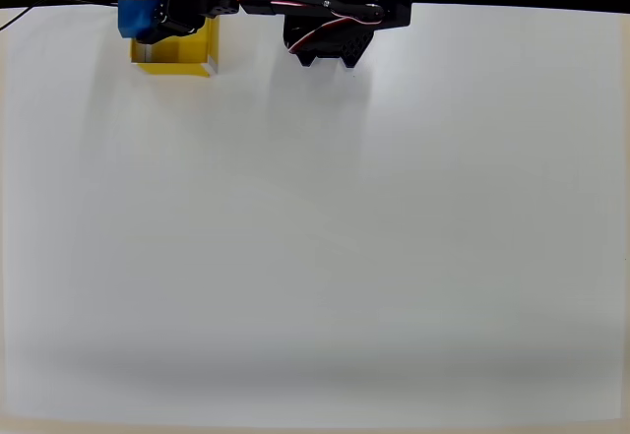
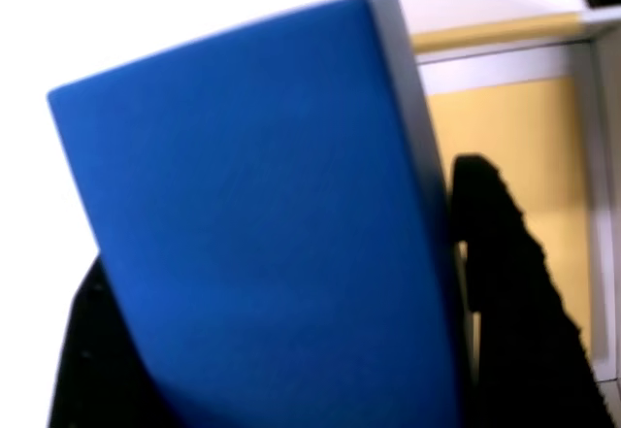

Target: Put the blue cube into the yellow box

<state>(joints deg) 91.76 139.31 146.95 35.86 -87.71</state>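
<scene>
Blue cube [image 2: 262, 224] was right up against the wrist camera, blurry and taking up most of that view, pinched between the two dark fingers [image 2: 505, 282] of the gripper [image 2: 281, 350], one on each side of it. So the claw was clamped on the cube, no doubt there. Judging by the plain flat faces and crisp edges, I'd guess it's a rigid, light block, not fragile, maybe a bit slick, so squeezing two opposite flat sides the way it was held looked like the sane grip. Behind the cube, the wrist view gave a peek at the yellow box [image 2: 514, 137]: yellow floor, pale rim, open top, sitting to the right of and beyond the cube. From overhead you got what the wrist cam couldn't tell you, namely that the cube [image 1: 133, 16] hung at the left edge of the box [image 1: 177, 57], more over the rim than the middle, so I'd say it needed a nudge toward the box centre before letting go.
</scene>
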